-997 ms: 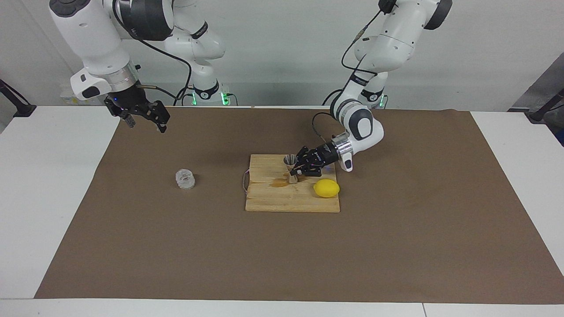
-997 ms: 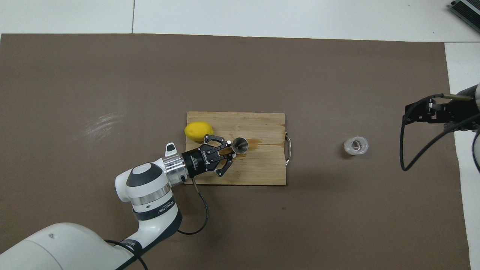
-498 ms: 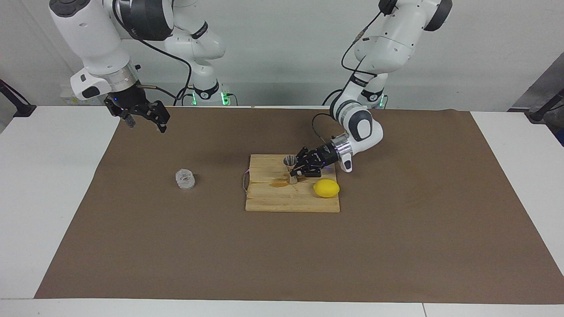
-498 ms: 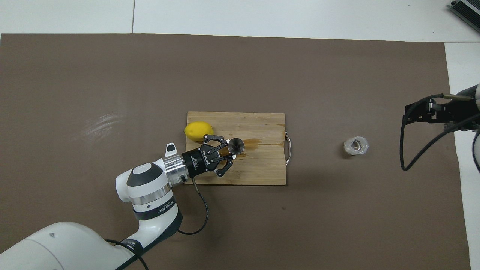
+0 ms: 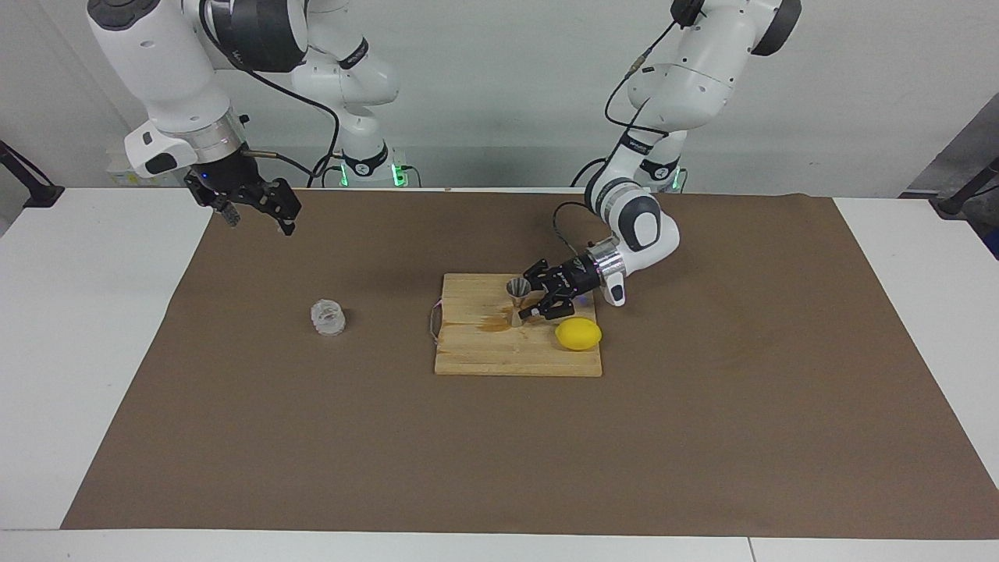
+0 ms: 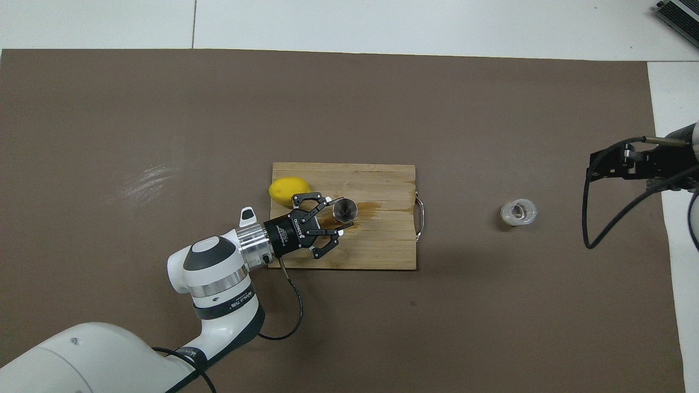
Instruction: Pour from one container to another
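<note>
The steel hourglass jigger (image 5: pixel 517 300) (image 6: pixel 345 209) stands upright on the wooden cutting board (image 5: pixel 484 355) (image 6: pixel 382 251). My left gripper (image 5: pixel 533 298) (image 6: pixel 338 217) lies low over the board, open, with a finger on either side of the jigger and a gap to each. The small ribbed glass cup (image 5: pixel 328 318) (image 6: pixel 519 212) sits on the brown mat toward the right arm's end of the table. My right gripper (image 5: pixel 260 222) (image 6: pixel 592 168) hangs open and empty in the air over the mat's edge at that end, well apart from the cup.
A yellow lemon (image 5: pixel 578 333) (image 6: pixel 283 191) rests on the board's corner beside the left gripper's wrist. A wet amber stain (image 5: pixel 493 325) (image 6: pixel 372 207) marks the board next to the jigger. The board's metal handle (image 6: pixel 419 219) points toward the glass cup.
My left gripper's fingers have spread apart off the jigger's waist, and the jigger stays standing on the board. The right arm has barely moved.
</note>
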